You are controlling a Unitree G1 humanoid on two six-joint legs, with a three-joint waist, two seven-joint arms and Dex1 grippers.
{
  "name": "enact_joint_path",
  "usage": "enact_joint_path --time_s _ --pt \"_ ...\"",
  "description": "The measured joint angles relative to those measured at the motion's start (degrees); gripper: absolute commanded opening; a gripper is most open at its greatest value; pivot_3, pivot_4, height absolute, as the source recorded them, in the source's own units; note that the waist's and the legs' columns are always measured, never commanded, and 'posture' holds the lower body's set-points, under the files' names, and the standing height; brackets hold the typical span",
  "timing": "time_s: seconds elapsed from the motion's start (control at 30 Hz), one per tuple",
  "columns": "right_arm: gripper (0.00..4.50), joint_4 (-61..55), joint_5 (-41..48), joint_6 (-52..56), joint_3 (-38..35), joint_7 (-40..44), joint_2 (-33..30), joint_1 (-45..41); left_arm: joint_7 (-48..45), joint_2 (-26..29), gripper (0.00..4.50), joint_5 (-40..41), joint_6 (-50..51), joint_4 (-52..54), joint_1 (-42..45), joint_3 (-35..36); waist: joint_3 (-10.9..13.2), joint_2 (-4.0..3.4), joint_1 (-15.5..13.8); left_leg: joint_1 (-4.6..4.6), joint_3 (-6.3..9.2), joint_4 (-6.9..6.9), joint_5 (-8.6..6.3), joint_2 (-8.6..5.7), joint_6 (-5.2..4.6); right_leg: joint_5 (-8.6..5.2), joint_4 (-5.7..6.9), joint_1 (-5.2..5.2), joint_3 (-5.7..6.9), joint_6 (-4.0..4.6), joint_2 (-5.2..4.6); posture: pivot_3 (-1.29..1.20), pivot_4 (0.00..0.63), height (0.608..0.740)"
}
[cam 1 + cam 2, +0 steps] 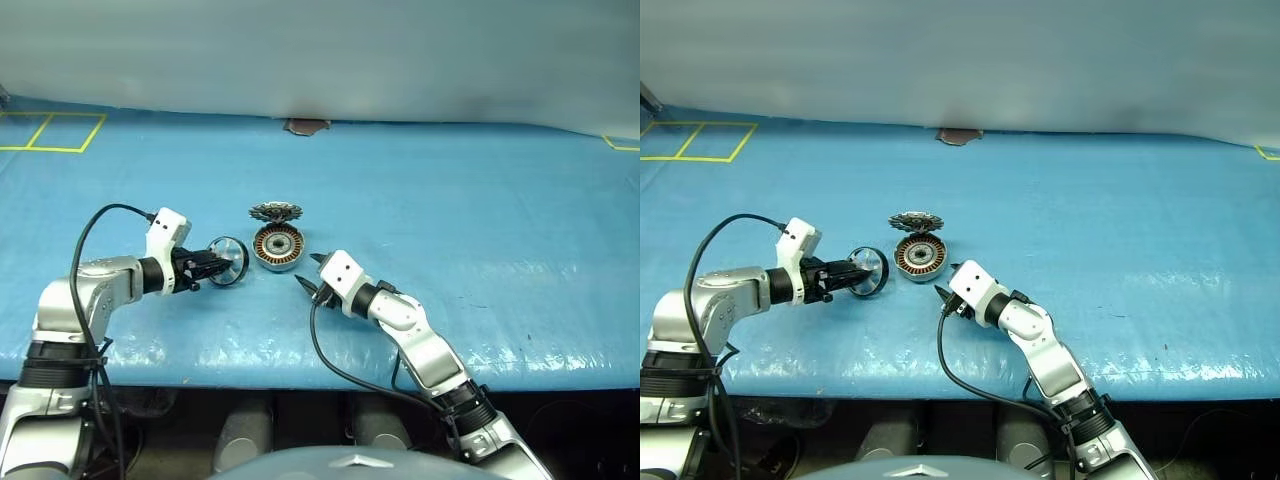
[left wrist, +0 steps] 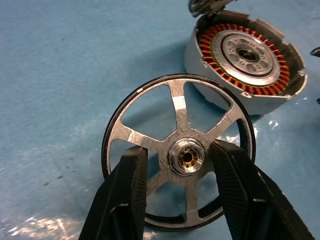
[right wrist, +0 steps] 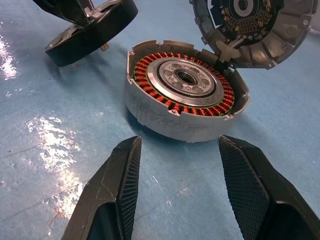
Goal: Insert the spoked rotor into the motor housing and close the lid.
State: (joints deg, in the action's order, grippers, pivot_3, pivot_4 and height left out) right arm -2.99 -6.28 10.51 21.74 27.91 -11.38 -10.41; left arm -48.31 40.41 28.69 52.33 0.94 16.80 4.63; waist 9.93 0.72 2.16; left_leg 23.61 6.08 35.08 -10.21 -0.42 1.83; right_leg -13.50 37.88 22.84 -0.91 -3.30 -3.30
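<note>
Table: blue sheeted table [image 1: 480,200] carrying every part, all grouped around the middle of its depth between the 2 arms.
Motor housing: motor housing [image 1: 277,247] sits flat, open face up, its ring of copper windings around a dark centre bore; its axis is vertical.
Lid: lid [image 1: 275,211] stands tilted up at the far rim of the housing, apparently hinged there, its inner face with a circuit board turned toward the robot; the opening is uncovered.
Spoked rotor: spoked rotor [image 2: 178,152] is held tilted just to the left of the housing, near its wall; whether its rim touches the wall I cannot tell. Its axis slants down toward the housing.
Left gripper: left gripper [image 2: 180,165] is clamped on the rotor's hub, 1 finger on each side, and points right toward the housing.
Right gripper: right gripper [image 3: 175,175] has its fingers apart and empty, low over the table just right of and nearer than the housing, aimed at its side wall.
Deciding relation: the housing lies to the right of the held rotor, so the left arm is the carrier; my judgement is the rotor must be tipped flat, hub over the bore, then lowered.
</note>
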Motion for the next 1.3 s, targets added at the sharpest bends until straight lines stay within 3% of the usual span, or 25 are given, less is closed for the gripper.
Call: enact_joint_path --time_s 0.33,0.53,0.8,1.07,1.3 --pt "2.58 -1.51 1.68 0.11 -1.43 0.60 -0.32 1.44 -5.76 5.34 1.80 1.04 1.00 0.05 0.28 -2.24 0.01 0.00 0.01 0.02 0.00 -0.03 0.00 0.01 0.00 -0.02 -0.01 0.02 0.00 0.03 0.01 0.00 0.150 0.740" --pt "2.58 -6.75 6.15 1.30 -2.50 3.71 -2.00 3.79 -8.58 6.98 1.80 0.57 0.72 0.05 5.77 -5.34 0.03 0.02 -0.09 0.04 0.04 0.02 0.00 0.00 0.00 -0.01 -0.01 0.01 0.02 0.02 0.01 0.00 0.150 0.740" --pt "2.58 -9.20 7.62 2.55 -2.21 5.62 -3.60 4.29 -12.88 6.86 1.80 -2.58 -0.58 -2.16 16.84 -13.00 0.03 0.03 0.02 0.07 0.03 0.01 0.00 0.01 -0.01 -0.01 -0.01 0.04 0.01 0.00 0.07 0.00 0.150 0.740" --pt "2.58 -9.01 6.80 2.27 -1.63 4.05 -2.36 3.71 -20.21 4.10 1.80 -9.79 -6.42 -13.69 27.30 -22.80 0.04 0.05 0.03 0.12 0.03 0.02 0.01 0.01 -0.02 0.09 -0.01 0.06 0.00 -0.18 0.11 0.00 0.150 0.740" --pt "2.58 -9.07 6.85 2.09 -1.27 3.59 -2.35 4.25 -24.95 1.13 1.80 -13.96 -10.73 -21.49 32.60 -25.63 0.05 0.06 0.07 0.19 0.07 0.02 0.01 0.01 -0.02 0.13 0.00 0.11 0.00 -0.27 0.13 0.00 0.150 0.740"
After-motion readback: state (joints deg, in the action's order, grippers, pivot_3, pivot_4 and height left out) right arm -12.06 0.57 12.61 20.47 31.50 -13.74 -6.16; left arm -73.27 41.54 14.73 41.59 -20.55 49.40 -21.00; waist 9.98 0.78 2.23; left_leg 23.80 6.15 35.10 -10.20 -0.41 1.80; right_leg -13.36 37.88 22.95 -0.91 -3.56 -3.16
